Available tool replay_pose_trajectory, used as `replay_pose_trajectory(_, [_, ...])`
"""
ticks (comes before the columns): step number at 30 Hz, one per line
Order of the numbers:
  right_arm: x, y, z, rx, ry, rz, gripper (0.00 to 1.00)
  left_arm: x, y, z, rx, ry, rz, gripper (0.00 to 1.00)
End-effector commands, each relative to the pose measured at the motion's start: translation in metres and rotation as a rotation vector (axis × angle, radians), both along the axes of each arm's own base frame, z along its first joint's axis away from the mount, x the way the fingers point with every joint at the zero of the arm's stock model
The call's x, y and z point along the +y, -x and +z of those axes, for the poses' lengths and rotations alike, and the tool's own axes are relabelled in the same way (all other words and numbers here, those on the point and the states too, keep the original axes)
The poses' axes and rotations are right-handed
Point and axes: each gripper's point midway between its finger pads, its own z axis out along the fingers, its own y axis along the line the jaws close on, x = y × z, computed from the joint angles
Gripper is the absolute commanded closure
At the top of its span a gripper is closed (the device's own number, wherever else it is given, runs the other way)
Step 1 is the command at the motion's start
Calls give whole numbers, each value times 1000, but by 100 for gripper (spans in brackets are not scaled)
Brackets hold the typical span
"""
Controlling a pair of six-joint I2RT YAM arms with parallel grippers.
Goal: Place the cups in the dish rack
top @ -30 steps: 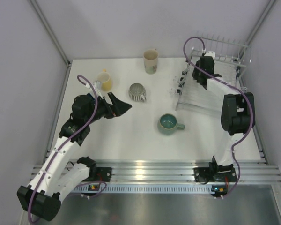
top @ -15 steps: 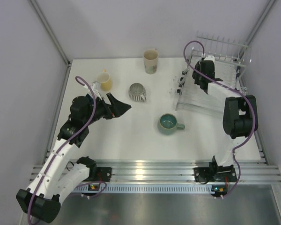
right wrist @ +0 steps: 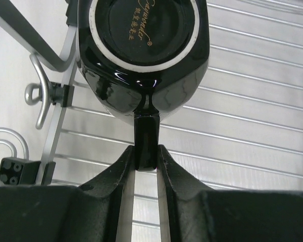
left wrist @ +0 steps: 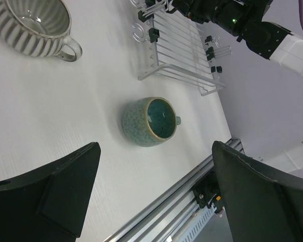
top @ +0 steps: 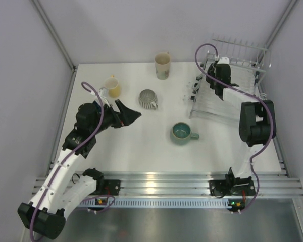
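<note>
My right gripper (right wrist: 145, 156) is shut on the handle of a black cup (right wrist: 144, 55), held bottom-up over the wire dish rack (top: 227, 98); in the top view this gripper (top: 218, 75) is at the rack's far left part. The teal-green cup (top: 182, 133) stands mid-table and shows in the left wrist view (left wrist: 150, 121). The grey ribbed cup (top: 148, 99), the yellow cup (top: 112, 87) and the tall cream cup (top: 162, 65) stand further back. My left gripper (top: 131, 114) is open and empty, between the yellow and grey cups, left of the teal one.
The rack's bars (right wrist: 252, 91) run under the black cup, with hooks (right wrist: 38, 96) on its left side. Metal rails (top: 161, 184) line the table's near edge. Frame posts stand at the back corners.
My right gripper has stayed about in place over the rack with the black cup. The left arm has shifted slightly and then stayed still.
</note>
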Motion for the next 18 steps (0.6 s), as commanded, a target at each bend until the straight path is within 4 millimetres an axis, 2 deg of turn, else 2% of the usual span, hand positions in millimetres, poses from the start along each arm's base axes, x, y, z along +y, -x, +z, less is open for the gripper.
replay_pose_trajectory(1, [-8,-30,27,-109,40,-13,100,0,-2,-2,-13,-17,-3,2])
replay_pose_trajectory(7, [-7,-41,31,-156,33,-23,99,0,-4,-7,-2,-31,-1,2])
replay_pose_trajectory(18, [-19,-58,29,-176,37,-117,97,0,-4,-8,7,-31,0,2])
